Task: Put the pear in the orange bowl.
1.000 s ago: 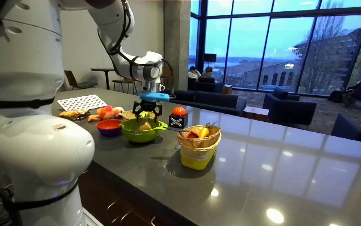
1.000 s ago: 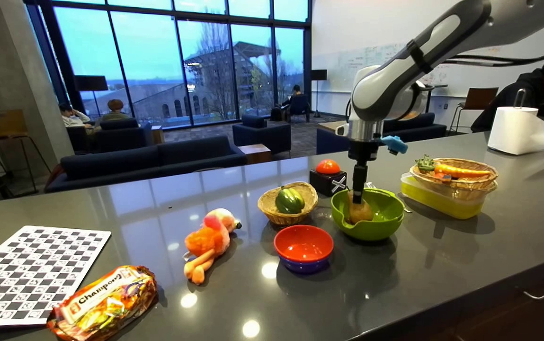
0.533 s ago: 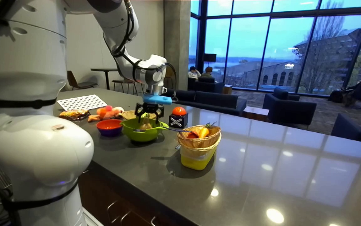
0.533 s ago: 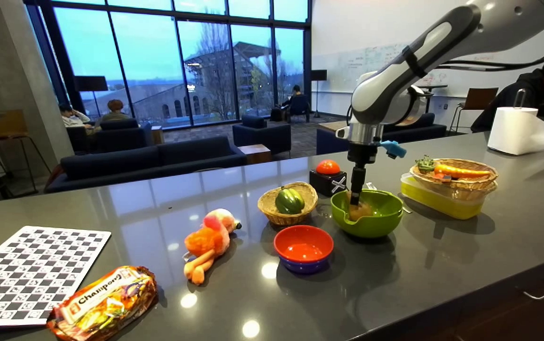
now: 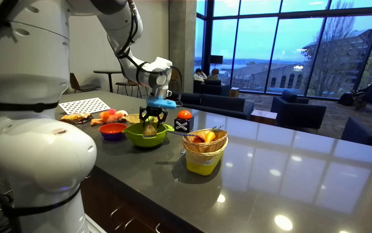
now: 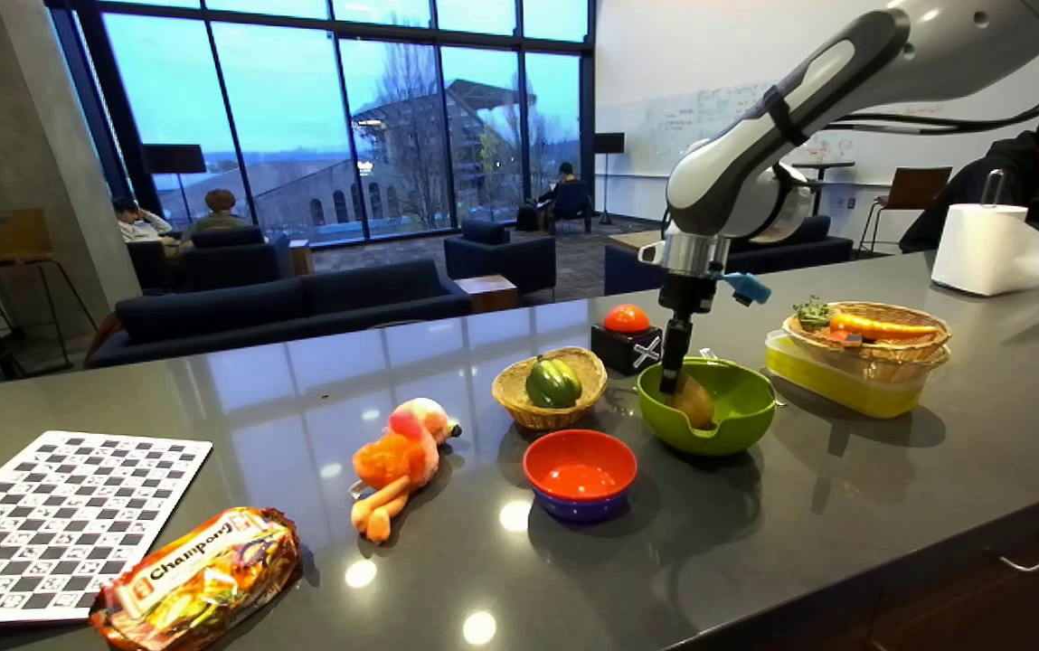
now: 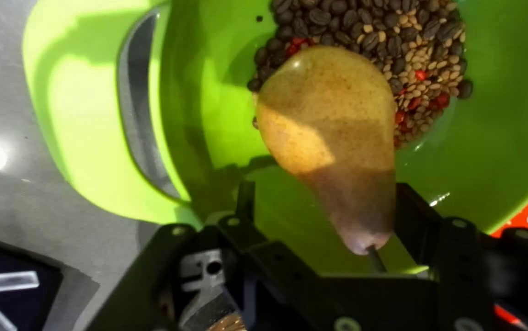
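Although an orange bowl [image 6: 580,466] (set in a purple bowl [image 6: 580,509]) is placed just beside the green bowl [image 6: 709,439], the pear [image 7: 332,110] is found inside the green bowl. Pear, one: tilted, its round end seen over mixed dry beans [image 7: 397,43], its stem end turned toward the gripper [image 7: 324,200]. Gripper, one: held at the green bowl's mouth, fingers [image 7: 246,197] spread wide, the pear's neck seen between them; a clear gap is shown on the handle [image 7: 91,151] side, and the fruit is not gripped. Whether the neck is touched by the finger opposite cannot be told.

Near the green bowl are kept: black box [image 6: 614,351], one, topped by a red-orange dome [image 6: 627,318]; wicker basket [image 6: 544,418], one, occupied by a green squash [image 6: 554,384]; yellow tub [image 6: 854,389], one, on which a second wicker basket [image 6: 890,354] with a carrot [image 6: 881,326] is carried. Well apart from the green bowl are listed: toy bird [image 6: 392,461], noodle packet [image 6: 198,574] (marked "Champong"), checkered board [image 6: 76,515], roll of paper towels [image 6: 980,249]. Green bowl and all else are supported by a grey counter [image 6: 808,515].
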`<state>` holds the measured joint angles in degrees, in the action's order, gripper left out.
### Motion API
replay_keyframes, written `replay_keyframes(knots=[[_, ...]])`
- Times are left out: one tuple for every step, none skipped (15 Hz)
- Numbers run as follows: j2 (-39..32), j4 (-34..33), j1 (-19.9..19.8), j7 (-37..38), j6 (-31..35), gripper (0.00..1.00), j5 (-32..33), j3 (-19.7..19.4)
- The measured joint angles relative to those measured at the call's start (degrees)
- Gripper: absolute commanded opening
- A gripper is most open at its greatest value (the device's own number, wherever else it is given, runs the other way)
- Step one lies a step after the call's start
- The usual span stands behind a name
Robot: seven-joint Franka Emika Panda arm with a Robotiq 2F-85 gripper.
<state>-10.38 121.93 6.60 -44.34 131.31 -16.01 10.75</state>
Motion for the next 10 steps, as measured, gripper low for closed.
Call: replay_keyframes(knots=[[0.00, -0.07, -0.01, -0.05, 0.03, 0.37, -0.16, 0.00], [0.00, -0.13, -0.02, -0.05, 0.04, 0.28, -0.31, 0.00], [0.00, -0.14, -0.06, -0.05, 0.04, 0.21, -0.40, 0.00], [0.00, -0.14, -0.13, -0.05, 0.05, 0.15, -0.46, 0.00], [0.00, -0.14, -0.21, -0.05, 0.06, 0.06, -0.53, 0.00], [-0.01, -0.14, -0.30, -0.05, 0.07, 0.01, -0.64, 0.00], [-0.01, -0.14, -0.41, -0.05, 0.10, 0.00, -0.82, 0.00], [-0.01, -0.14, -0.50, -0.05, 0.14, 0.00, -1.05, 0.00], [-0.01, -0.14, -0.56, -0.05, 0.19, 0.27, -1.08, 0.00], [-0.01, -0.14, -0.62, -0.04, 0.20, 0.26, -1.09, 0.00]])
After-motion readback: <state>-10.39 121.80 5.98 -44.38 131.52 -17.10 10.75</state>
